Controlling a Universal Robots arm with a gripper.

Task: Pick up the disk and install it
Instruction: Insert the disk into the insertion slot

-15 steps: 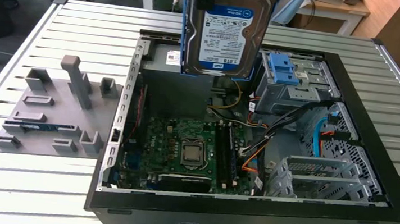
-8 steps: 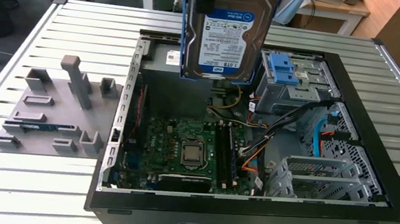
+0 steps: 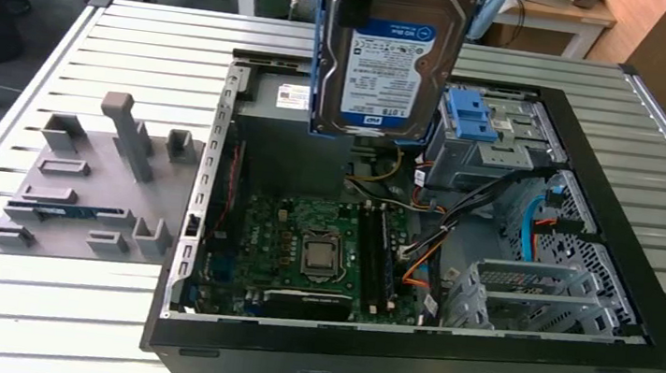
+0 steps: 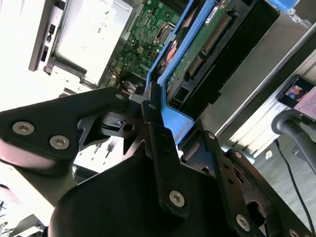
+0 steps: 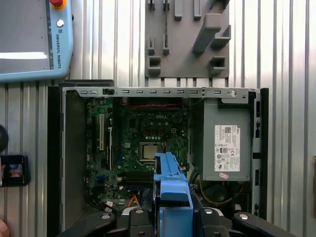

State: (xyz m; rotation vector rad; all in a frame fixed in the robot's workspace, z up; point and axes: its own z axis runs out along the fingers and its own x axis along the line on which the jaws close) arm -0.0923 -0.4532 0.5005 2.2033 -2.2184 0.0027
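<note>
Disk (image 3: 388,61) held upright in the gripper (image 4: 148,103), label side with its blue band facing the exterior view. The fingers (image 4: 160,148) are closed narrow on the blue carrier frame (image 4: 174,123) clipped round the drive, gripping one end of it; the rest of the disk hangs away from the fingers, clear of any surface. Beyond the disk's free end lies the open computer case (image 3: 413,365), its side panel off. Inside the case, straight past the fingertips, is the green motherboard (image 5: 143,133). To one side of the fingers is the grey power supply box (image 5: 227,143) (white label on its face). In the exterior view the grey metal drive cage (image 3: 490,129) with blue latches sits in the case just beside the disk's lower corner, on the exterior view's right. Outside the case, farther from the fingers, a grey fixture plate (image 3: 82,186) with upright posts rests on the slatted metal table (image 3: 137,32). A blue-edged teach pendant (image 5: 29,39) and a phone (image 5: 12,170) also lie on the table
</note>
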